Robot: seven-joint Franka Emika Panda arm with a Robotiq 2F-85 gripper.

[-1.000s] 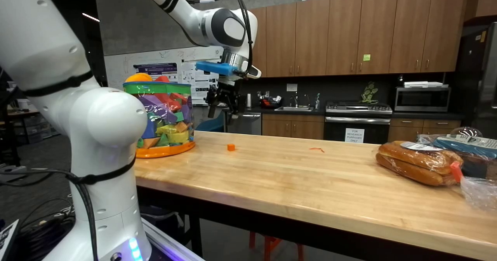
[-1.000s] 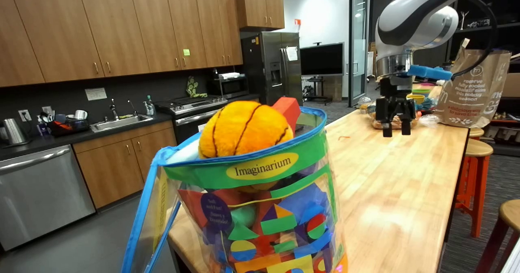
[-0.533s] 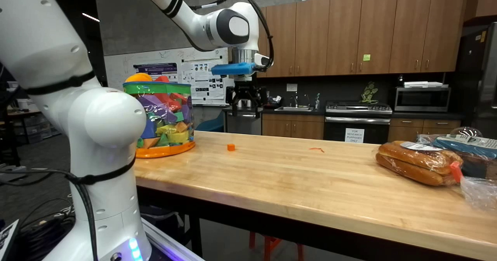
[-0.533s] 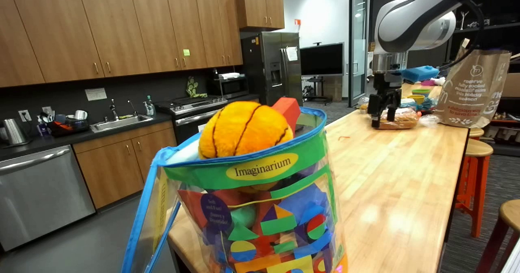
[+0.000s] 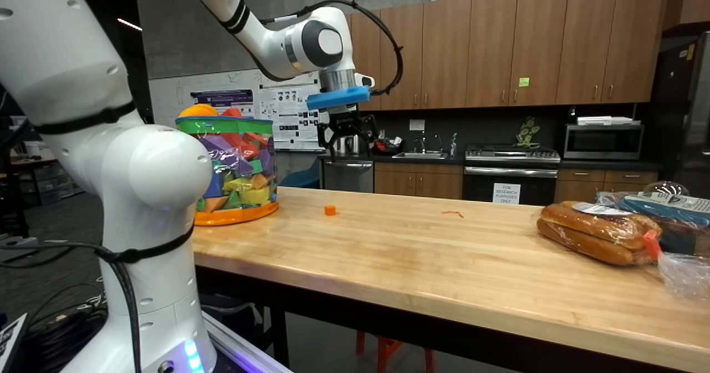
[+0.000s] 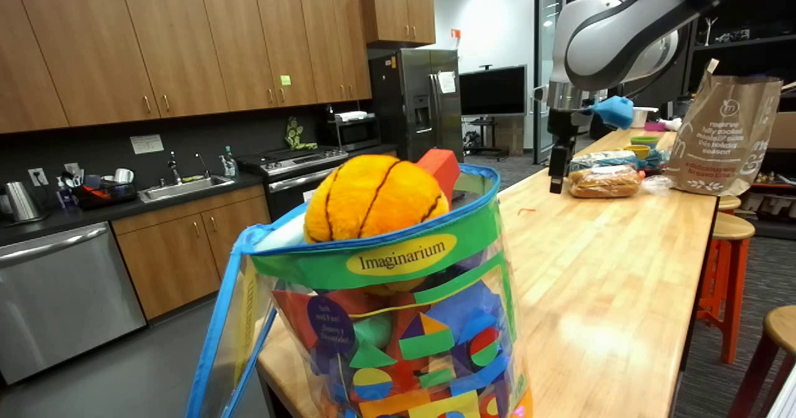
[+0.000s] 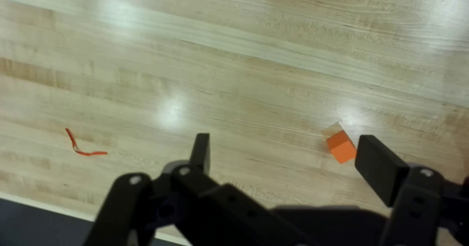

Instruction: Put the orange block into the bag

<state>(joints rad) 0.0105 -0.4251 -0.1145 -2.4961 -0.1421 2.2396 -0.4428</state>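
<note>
One claw (image 7: 284,149): released, its jaws held wide apart, hanging well above the bench (image 5: 432,262) with the tips pointing down.
Orange block (image 7: 341,147): resting on the bench below the claw, outside the bag (image 6: 398,281); the wrist view shows it between the jaws, just beside one of them and turned at an angle.
Bag: upright at the end of the bench, off to one side of the claw and well apart from it; clear wall with bright printed shapes, green band, blue rim, orange base (image 5: 236,216).
Filling: coloured pieces (image 5: 244,166) behind the clear wall; an orange plush ball (image 6: 376,200) and a red piece (image 6: 440,170) rise above the rim.
Red strip (image 7: 78,149): bent, lying on the bench outside the jaws, past the one farther from the block.
Blue fitting (image 5: 338,99): on the arm (image 5: 161,162), just above the claw.
Bread (image 5: 593,231): in clear plastic on the bench, well apart from the claw, on the side away from the bag.
Paper sack (image 6: 724,135): brown, beyond the claw in an exterior view, near the bread.
</note>
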